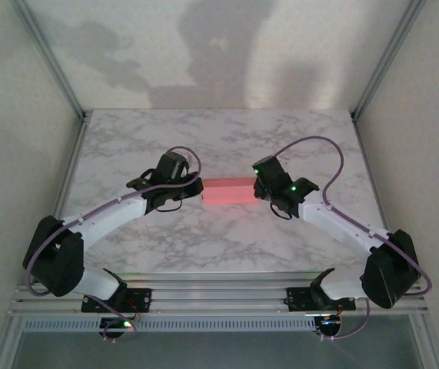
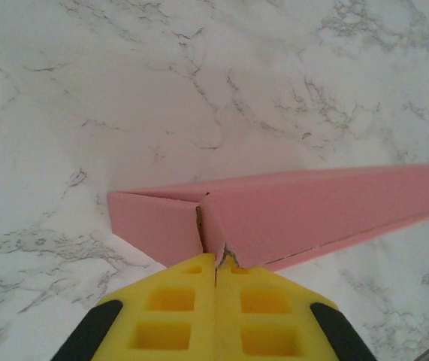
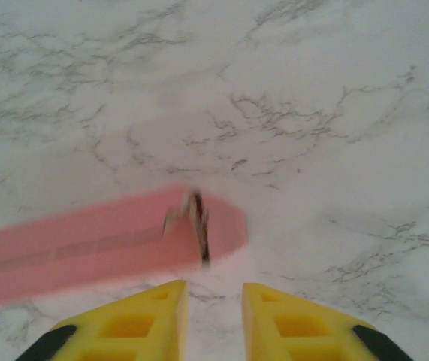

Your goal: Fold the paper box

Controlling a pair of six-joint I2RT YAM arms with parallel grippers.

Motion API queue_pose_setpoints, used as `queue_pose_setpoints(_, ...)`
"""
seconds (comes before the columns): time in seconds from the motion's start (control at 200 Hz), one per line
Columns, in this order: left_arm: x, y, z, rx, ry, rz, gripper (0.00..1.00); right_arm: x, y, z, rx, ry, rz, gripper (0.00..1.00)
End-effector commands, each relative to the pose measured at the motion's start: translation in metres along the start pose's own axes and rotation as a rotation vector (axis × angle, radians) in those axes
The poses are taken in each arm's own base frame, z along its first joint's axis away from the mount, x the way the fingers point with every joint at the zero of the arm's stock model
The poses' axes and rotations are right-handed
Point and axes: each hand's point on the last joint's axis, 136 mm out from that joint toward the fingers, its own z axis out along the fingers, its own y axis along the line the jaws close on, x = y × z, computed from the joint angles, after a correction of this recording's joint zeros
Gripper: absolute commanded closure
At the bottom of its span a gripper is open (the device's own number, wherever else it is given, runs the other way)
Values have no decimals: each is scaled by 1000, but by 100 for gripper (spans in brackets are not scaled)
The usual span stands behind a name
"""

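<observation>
The paper box [image 1: 227, 191] is held up as a long pink shape above the marble table [image 1: 219, 138], between the two arms. My left gripper [image 1: 198, 192] is at its left end. In the left wrist view the yellow fingertips [image 2: 216, 259] are shut on a small edge of a pink end flap of the box [image 2: 312, 210]. My right gripper [image 1: 258, 189] is at the box's right end. In the right wrist view it [image 3: 214, 289] stands open, a short way back from the blurred box end [image 3: 86, 241], with bare marble between its fingers.
Metal frame posts [image 1: 54, 61] and pale walls bound the table at left, right and back. The arm bases sit on the rail [image 1: 219, 296] at the near edge.
</observation>
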Motion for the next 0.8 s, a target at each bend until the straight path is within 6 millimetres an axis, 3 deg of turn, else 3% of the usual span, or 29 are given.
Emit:
queue_pose_setpoints(0.0, 14, 12, 2, -77, 48, 23, 95, -6, 6, -20, -63, -20, -55, 67)
queue_pose_setpoints(0.195, 16, 9, 4, -84, 52, 38, 95, -18, 12, -44, -202, -48, -53, 54)
queue_pose_setpoints(0.35, 17, 9, 5, -89, 56, 50, 93, -34, 16, -50, -297, -46, -23, 55)
queue_pose_setpoints(0.796, 13, 8, 0, -93, 44, 57, 84, -48, 12, 8, -245, 87, 26, 55)
